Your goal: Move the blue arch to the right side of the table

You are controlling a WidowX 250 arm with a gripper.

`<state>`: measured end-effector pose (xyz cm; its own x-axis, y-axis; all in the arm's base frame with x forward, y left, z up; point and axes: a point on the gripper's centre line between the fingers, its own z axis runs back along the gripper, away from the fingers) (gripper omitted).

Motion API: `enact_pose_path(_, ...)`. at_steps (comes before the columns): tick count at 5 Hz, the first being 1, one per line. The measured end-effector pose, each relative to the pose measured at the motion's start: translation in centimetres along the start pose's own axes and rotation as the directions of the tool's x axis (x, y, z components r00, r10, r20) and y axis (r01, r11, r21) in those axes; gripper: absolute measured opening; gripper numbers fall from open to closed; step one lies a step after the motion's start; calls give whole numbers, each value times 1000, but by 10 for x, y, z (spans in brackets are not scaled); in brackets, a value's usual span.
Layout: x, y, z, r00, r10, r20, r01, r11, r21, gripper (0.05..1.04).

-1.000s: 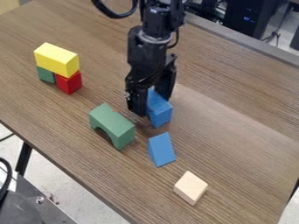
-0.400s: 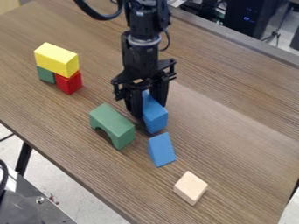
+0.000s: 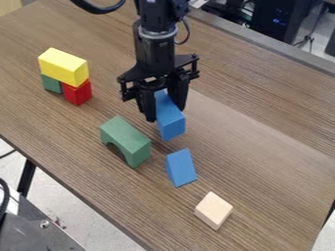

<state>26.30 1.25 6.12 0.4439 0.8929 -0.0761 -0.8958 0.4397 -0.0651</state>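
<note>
Blue arch: The blue arch (image 3: 171, 120) sits near the middle of the view, upright between the fingers; its curved cut is hidden, and whether its base touches the table (image 3: 262, 147) is hard to tell.
Hand: The hand (image 3: 164, 113) is part-open, its 2 fingers spread by the arch's width and apparently gripping it from both sides.
Change: Since the frame 0.4 s ago, hand and arch have shifted together toward 12 o'clock, leaving more room between the arch and the blue wedge (image 3: 181, 167).
Meaning: The shared motion suggests a firm hold and perhaps a lift, but the arch is no nearer the right side; the carry toward 3 o'clock seems still to come.
Near neighbours: The green arch (image 3: 126, 141) stands close by at 8 o'clock, the wedge at 6 o'clock.
Risk: A low carry that dips toward 6 o'clock could clip the wedge.
Farther out: A pale wooden block (image 3: 213, 211) lies at 5 o'clock. At 10 o'clock, a yellow block (image 3: 63, 66) rests across a small green block (image 3: 52, 84) and a red block (image 3: 77, 92).
</note>
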Motion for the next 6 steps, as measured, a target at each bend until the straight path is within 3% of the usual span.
enact_pose_path(1,-21,-21,10,972,-228,55,226,973,37,580)
enact_pose_path(2,-49,-40,18,883,-465,59,462,885,61,580)
enact_pose_path(3,-75,-54,11,787,-617,25,612,784,104,580)
enact_pose_path(4,-89,-58,2,736,-677,-28,675,729,114,580)
enact_pose_path(5,-92,-65,-6,625,-780,-44,781,622,56,580)
enact_pose_path(6,-86,-47,-24,504,-863,-37,862,499,88,580)
